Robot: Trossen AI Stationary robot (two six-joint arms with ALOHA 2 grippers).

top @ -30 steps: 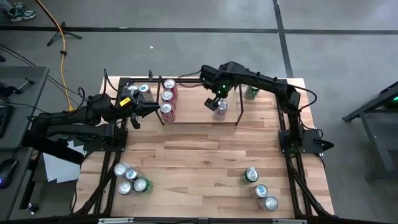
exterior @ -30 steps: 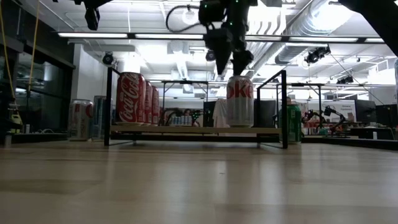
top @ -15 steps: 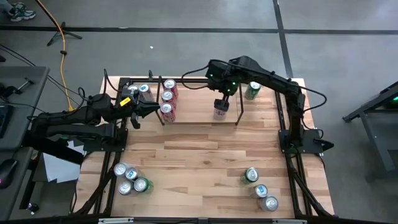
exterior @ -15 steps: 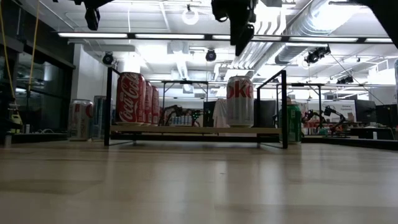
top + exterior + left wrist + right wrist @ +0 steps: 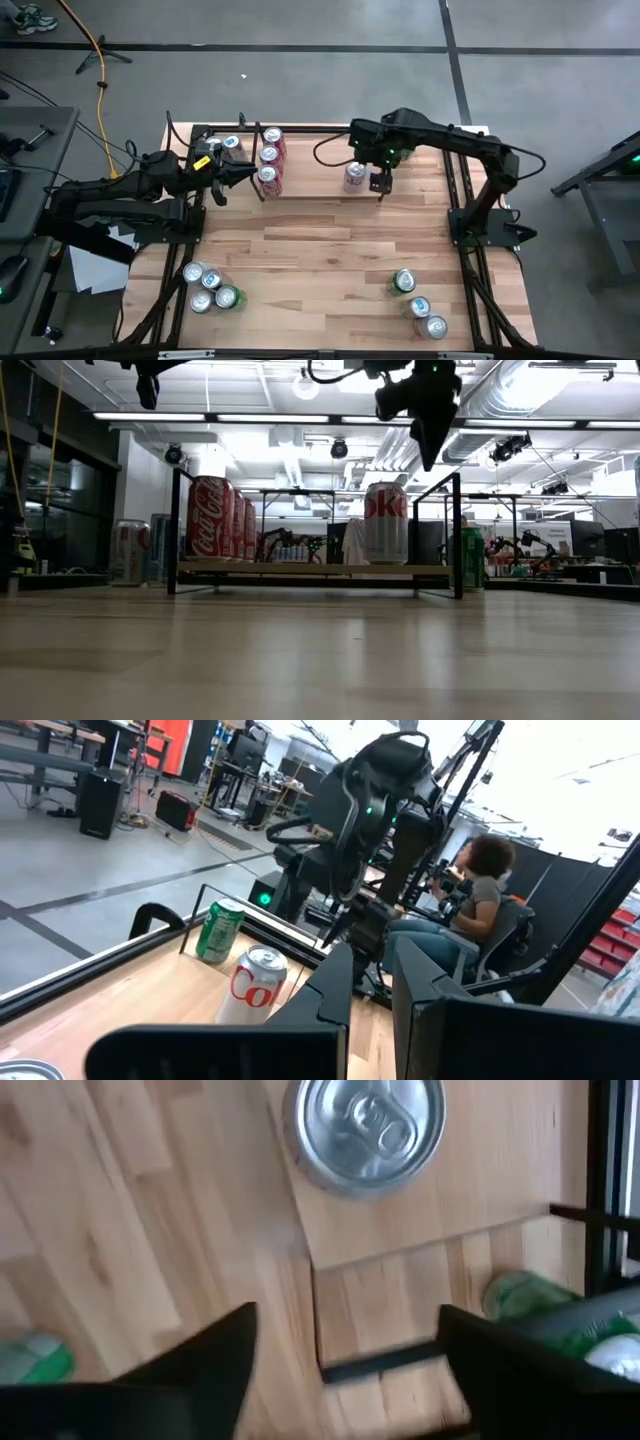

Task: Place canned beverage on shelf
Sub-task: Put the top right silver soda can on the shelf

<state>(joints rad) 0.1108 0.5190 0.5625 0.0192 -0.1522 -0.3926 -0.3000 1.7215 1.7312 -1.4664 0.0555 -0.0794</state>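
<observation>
While standing upright on the light wood base of the shelf (image 5: 322, 192), toward its right end, silver Diet Coke can (image 5: 354, 176) noted free of any grip. Cylindrical aluminium body, red lettering on silver, plain bright lid with pull tab seen from above in the right wrist view (image 5: 364, 1128). In the low view, same can (image 5: 386, 523) seated flat on the board, just inside the right-hand upright rods.

Shelf built of thin black metal rods forming a low rectangular frame over a pale wooden plank; plank edge and a black rod visible in the right wrist view.

At the left end of the shelf, row of red Coca-Cola cans (image 5: 270, 158) standing close together, glossy red with white script (image 5: 211, 517).

Right gripper (image 5: 381, 182) raised above the shelf's right end, just beside the Diet Coke can, fingers apart and clear of it; dark matte fingers (image 5: 195, 1365).

Left gripper (image 5: 224, 178) parked at the table's left edge near the shelf's left end, fingers together, nothing between them.

Green can (image 5: 465, 559) upright behind the shelf's right end. Table (image 5: 320, 270) of butcher-block wood strips, black frame around. Clusters of loose cans near the front left (image 5: 208, 287) and front right (image 5: 418, 297).
</observation>
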